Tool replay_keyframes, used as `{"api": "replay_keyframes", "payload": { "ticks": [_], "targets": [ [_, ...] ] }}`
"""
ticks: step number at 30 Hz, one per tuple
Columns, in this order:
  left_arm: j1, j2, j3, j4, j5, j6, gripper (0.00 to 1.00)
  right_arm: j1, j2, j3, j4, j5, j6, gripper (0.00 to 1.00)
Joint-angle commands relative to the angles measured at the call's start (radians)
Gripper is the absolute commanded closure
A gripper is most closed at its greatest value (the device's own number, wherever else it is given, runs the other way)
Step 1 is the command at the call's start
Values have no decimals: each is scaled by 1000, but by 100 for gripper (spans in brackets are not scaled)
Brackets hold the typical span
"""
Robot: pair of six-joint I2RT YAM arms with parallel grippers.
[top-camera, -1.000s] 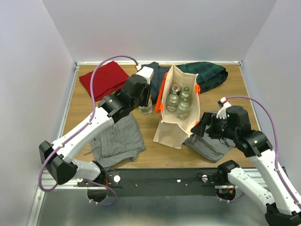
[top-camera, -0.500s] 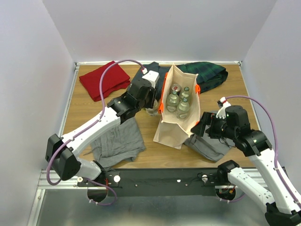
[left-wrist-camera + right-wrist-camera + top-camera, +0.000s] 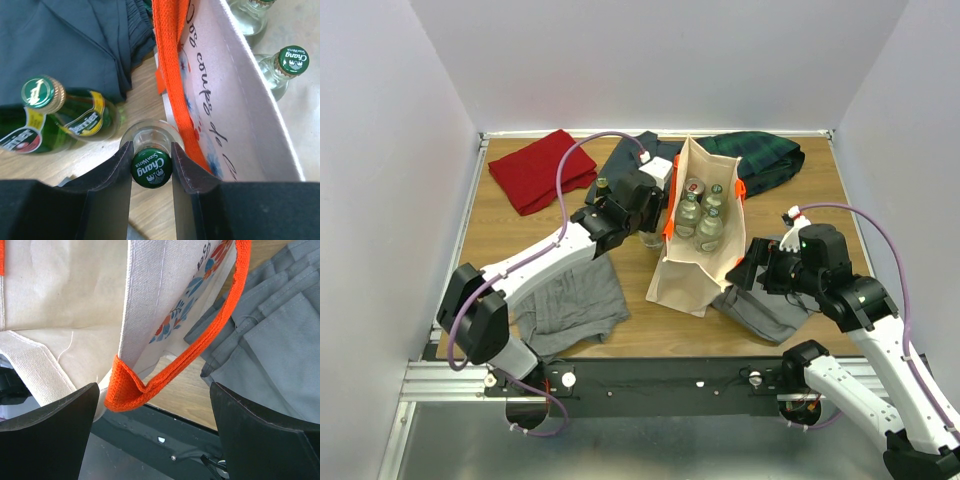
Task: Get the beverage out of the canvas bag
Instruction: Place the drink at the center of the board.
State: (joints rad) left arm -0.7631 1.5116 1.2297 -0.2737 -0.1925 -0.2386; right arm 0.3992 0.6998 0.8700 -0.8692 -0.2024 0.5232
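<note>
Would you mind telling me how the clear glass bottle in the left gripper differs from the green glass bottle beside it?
The clear glass bottle is clamped at its neck by the left gripper; the green glass bottle is untouched. The clear one's cap is dark green with white lettering; the green one's has a gold rim. Both are capped and outside the beige canvas bag.

"Chang" is printed on the green cap point(image 3: 151, 167) in the left claw point(image 3: 151, 159) and on a second cap point(image 3: 293, 59) far right of it; "coupes de" is written on the canvas bag point(image 3: 235, 110).
</note>
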Motion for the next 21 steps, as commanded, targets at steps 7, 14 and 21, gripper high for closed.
{"api": "replay_keyframes", "payload": {
  "ticks": [7, 14, 21],
  "targets": [
    [-2, 76, 51, 194, 13, 27, 100, 4, 1, -19, -24, 35, 1, 0],
    [-2, 121, 88, 176, -39, 71, 100, 3, 3, -17, -22, 37, 3, 0],
    [-2, 151, 120, 173, -68, 93, 100, 4, 3, -20, -22, 35, 3, 0]
  ]
}}
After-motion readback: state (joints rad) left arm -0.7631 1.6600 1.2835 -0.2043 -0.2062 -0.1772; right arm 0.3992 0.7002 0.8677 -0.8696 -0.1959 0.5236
